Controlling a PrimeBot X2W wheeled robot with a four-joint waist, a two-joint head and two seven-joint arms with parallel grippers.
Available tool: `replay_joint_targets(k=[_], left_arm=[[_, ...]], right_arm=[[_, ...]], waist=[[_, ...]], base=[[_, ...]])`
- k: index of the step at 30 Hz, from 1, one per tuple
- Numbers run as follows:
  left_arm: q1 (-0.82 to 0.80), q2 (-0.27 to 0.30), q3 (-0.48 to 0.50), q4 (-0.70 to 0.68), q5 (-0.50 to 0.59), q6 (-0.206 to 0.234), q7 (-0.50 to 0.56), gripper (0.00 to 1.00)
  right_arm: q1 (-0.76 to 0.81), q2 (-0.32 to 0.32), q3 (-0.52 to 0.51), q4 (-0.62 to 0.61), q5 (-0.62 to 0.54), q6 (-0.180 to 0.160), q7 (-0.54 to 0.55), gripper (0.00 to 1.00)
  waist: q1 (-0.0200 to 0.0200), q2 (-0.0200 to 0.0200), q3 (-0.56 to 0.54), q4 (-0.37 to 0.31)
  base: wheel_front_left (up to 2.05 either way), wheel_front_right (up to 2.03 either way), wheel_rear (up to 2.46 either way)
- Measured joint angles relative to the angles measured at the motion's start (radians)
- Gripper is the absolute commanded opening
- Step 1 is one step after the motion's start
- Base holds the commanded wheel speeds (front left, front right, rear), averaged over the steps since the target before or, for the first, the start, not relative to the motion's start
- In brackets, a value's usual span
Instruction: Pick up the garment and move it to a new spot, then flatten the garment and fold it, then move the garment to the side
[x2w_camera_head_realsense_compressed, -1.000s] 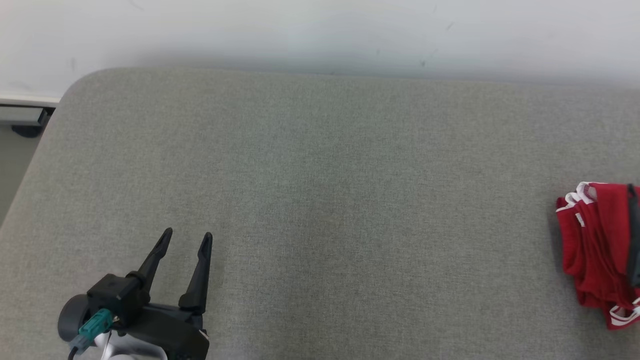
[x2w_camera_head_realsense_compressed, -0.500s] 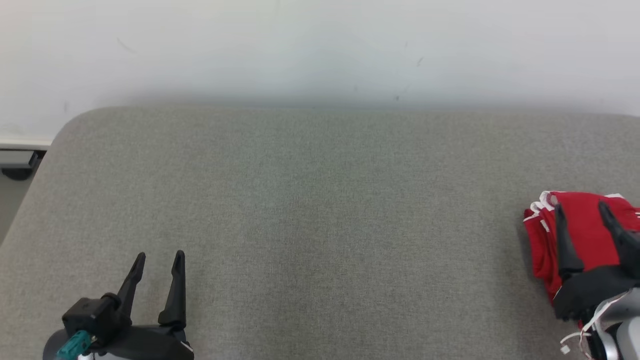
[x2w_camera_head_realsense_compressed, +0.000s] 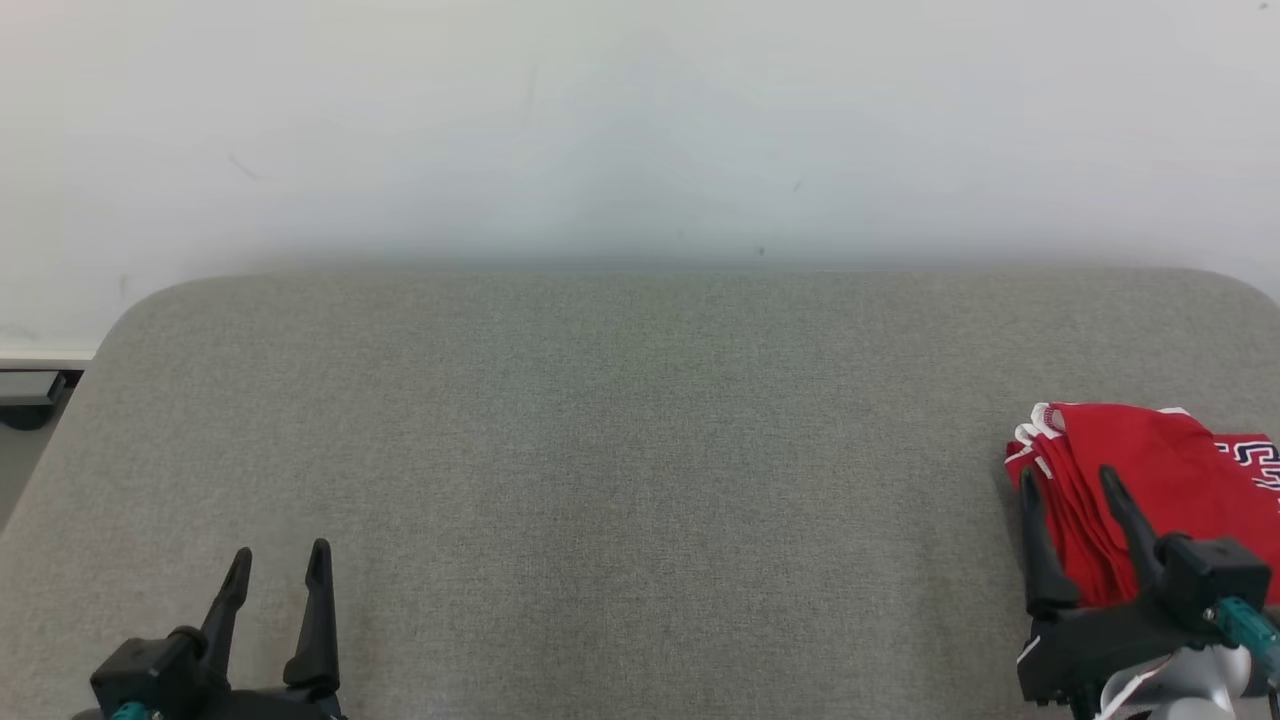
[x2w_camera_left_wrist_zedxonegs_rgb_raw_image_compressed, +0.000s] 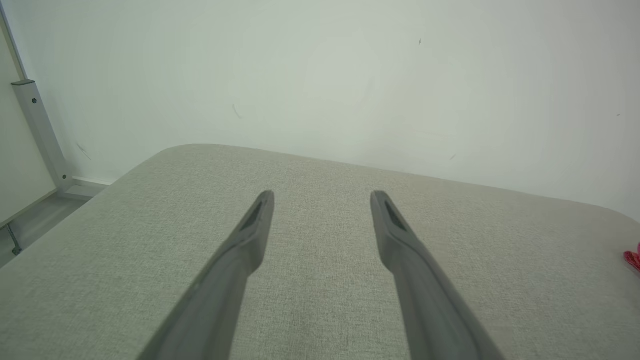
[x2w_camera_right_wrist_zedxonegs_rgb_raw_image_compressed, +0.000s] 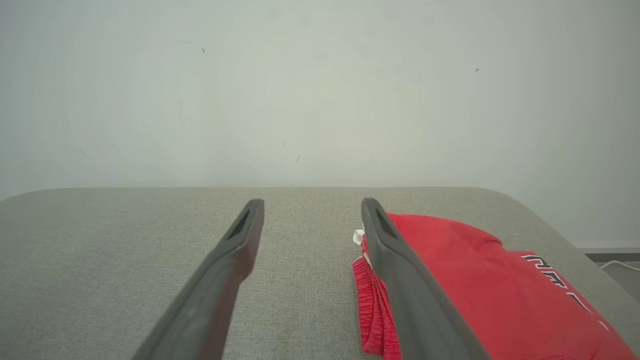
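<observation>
The garment is a red jersey with white trim and dark lettering, folded in a stack at the right end of the grey padded table. In the right wrist view the garment lies to the right of the fingers. My right gripper is open above the garment's left edge, nothing between its fingers. At the lower left my left gripper hovers open over bare table, far from the garment. In the left wrist view my left gripper is empty, and a red sliver of the garment shows at the right edge.
A pale wall runs behind the table. The table's rounded left corner drops off to the floor, where a grey metal frame stands. A white cable lies on the floor past the table's right end.
The head camera has tilted up, so more wall shows. My right gripper has come into view and drawn back from over the garment to its left edge. The garment lies as it did.
</observation>
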Motion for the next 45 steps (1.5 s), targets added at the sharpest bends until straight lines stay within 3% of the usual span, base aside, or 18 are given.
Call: replay_joint_targets(k=[15, 45], left_arm=[[0.038, -0.022, -0.002, -0.023, 0.032, 0.002, -0.004, 1.0], [0.075, -0.044, 0.027, -0.034, 0.021, 0.009, 0.001, 1.0]], right_arm=[[0.04, 0.033, 0.033, 0.026, 0.032, 0.026, -0.024, 1.0], [0.046, 0.045, 0.039, 0.081, 0.042, 0.035, -0.032, 1.0]], waist=[[0.0001, 0.0, -0.004, -0.016], [0.0002, 0.0001, 0.01, -0.029]], base=[[0.0, 0.0, 0.0], [0.0, 0.0, 0.0]])
